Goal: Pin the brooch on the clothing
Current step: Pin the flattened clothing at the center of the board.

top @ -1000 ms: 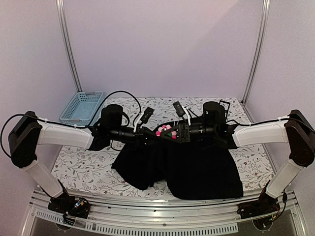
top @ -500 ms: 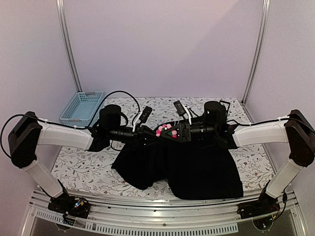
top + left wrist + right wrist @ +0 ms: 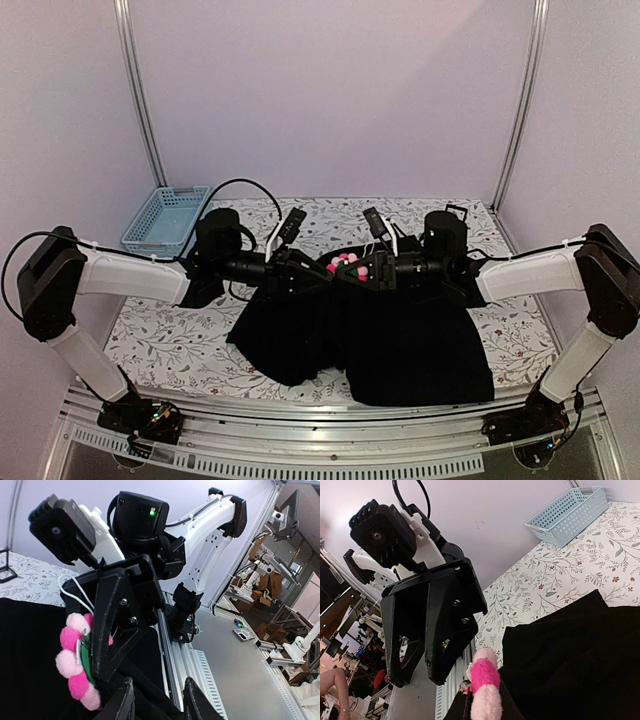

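The brooch (image 3: 345, 264), a fluffy pink flower, hangs above the table's middle with my right gripper (image 3: 366, 269) shut on it. In the right wrist view the brooch (image 3: 485, 689) stands edge-on between that gripper's (image 3: 487, 711) dark fingers, against a raised fold of the clothing (image 3: 580, 660). The black clothing (image 3: 400, 340) lies spread over the table's front half. My left gripper (image 3: 316, 275) faces the brooch from the left. Its jaws (image 3: 159, 701) stand open, with black fabric (image 3: 145, 700) running loosely between the fingers. The brooch (image 3: 75, 660) shows pink petals and a green back there.
A light-blue basket (image 3: 167, 217) stands at the back left on the floral tablecloth (image 3: 170, 340). A small black stand (image 3: 455, 212) is at the back right. The metal rail (image 3: 320, 455) runs along the near edge, below the clothing's hem.
My left gripper has opened its jaws and drawn back a little to the left. The right gripper has shifted slightly right, still holding the brooch.
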Motion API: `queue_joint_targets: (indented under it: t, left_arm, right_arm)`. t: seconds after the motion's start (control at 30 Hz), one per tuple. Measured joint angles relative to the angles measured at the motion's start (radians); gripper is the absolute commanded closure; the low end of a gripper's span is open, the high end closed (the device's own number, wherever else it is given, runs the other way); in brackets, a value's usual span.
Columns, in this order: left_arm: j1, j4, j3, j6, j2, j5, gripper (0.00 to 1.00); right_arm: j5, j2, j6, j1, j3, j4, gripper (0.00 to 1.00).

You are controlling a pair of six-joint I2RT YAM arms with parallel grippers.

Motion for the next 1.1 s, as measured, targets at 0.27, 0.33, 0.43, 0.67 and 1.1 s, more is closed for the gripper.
queue_joint_targets:
  t: [0.27, 0.33, 0.43, 0.67, 1.1]
  left_arm:
    - [-0.003, -0.006, 0.000, 0.029, 0.006, -0.001, 0.47]
    - [0.002, -0.008, 0.000, 0.034, 0.006, -0.002, 0.43]
    - [0.011, -0.031, 0.000, 0.051, 0.004, 0.000, 0.39]
    - [0.037, -0.126, 0.007, 0.114, -0.003, -0.023, 0.30]
    - [-0.006, -0.017, 0.015, 0.089, 0.034, 0.027, 0.41]
  right_arm:
    - [-0.032, -0.006, -0.018, 0.026, -0.003, 0.015, 1.00]
    - [-0.037, -0.015, -0.025, 0.026, -0.011, 0.015, 1.00]
    - [-0.052, -0.029, -0.032, 0.027, -0.019, 0.014, 1.00]
    - [-0.091, -0.053, -0.038, 0.044, -0.021, 0.031, 1.00]
    - [-0.093, -0.053, -0.040, 0.052, -0.003, 0.047, 1.00]
